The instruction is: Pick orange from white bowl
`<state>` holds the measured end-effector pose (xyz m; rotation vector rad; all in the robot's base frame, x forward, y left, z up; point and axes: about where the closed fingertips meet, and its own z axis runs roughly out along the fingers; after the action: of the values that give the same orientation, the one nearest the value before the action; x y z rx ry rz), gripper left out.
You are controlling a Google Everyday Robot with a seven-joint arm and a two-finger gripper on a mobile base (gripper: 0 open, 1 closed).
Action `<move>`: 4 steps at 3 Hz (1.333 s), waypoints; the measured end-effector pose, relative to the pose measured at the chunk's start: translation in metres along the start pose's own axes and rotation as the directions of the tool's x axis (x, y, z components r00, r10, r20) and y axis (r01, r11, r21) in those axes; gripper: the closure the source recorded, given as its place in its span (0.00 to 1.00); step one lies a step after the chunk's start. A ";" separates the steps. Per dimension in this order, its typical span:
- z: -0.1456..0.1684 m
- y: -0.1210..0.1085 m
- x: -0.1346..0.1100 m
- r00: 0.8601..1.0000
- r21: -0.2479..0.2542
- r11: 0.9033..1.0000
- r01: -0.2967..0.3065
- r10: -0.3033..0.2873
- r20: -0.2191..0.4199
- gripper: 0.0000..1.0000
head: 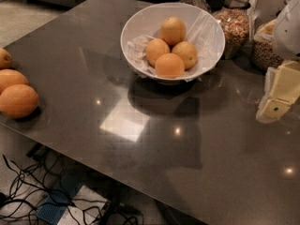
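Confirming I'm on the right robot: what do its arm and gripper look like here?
The gripper, at the view's right edge, right of the white bowl, is made of pale cream-yellow, blocky, flat-sided pieces, with a small dark dot near its lower tip. Above it the arm has a smooth, rounded white shell. No cables or lettering show.

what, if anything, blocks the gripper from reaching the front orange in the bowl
Likely nothing, so probably yes: the gripper hangs right of the bowl over the table, and the front orange lies uncovered.

Open tabletop between gripper and bowl
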<state>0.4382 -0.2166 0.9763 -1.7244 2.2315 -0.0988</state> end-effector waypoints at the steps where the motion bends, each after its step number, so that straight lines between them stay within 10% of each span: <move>1: 0.000 0.000 0.000 1.000 0.000 1.000 0.000 0.000 0.000 0.00; 4: 0.023 -0.073 -0.054 0.980 0.145 0.989 -0.028 -0.002 0.199 0.00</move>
<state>0.5250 -0.1822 0.9833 -1.5690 2.0378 -0.0815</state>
